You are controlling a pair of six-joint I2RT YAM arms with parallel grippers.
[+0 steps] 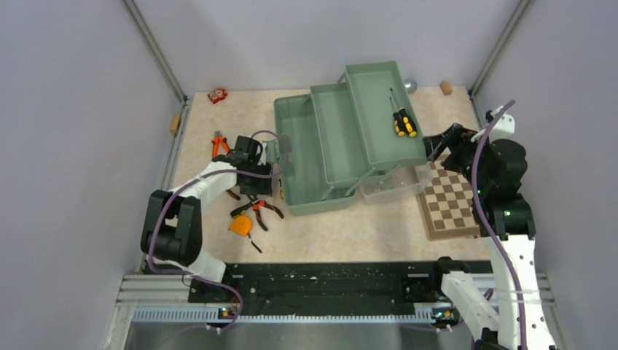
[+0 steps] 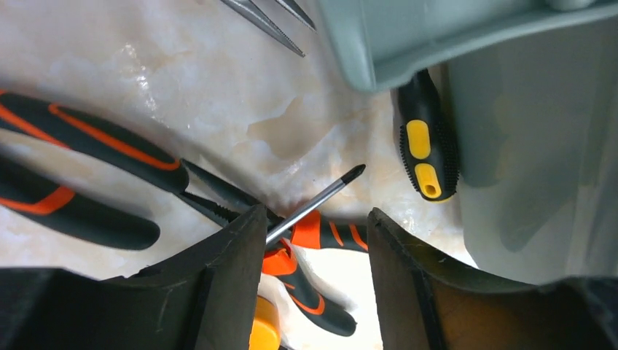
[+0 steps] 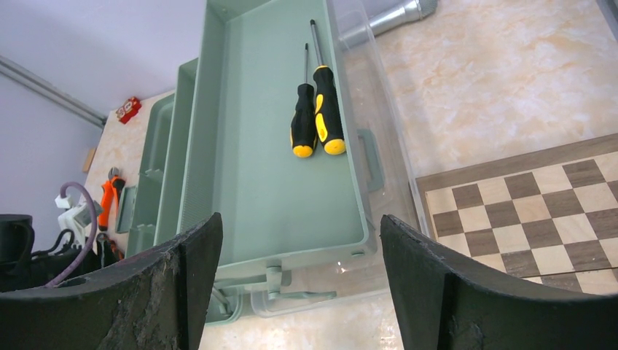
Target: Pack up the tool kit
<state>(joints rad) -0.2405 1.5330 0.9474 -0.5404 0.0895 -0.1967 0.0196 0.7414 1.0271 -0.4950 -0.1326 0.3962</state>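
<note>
Open toolbox [image 1: 299, 160] sits mid-frame; two screwdrivers [image 1: 403, 122] lie in its top tray, tips up-frame; left gripper [image 2: 315, 215] half-open around a loose screwdriver [image 2: 313, 203] pointing upper right; right gripper [image 3: 300, 219] wide, empty.

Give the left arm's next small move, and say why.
Probably close the left gripper on the slim steel screwdriver shaft: it lies slanted between the open black fingers, over orange-handled pliers, and the sage-green plastic toolbox stands right beside.
</note>
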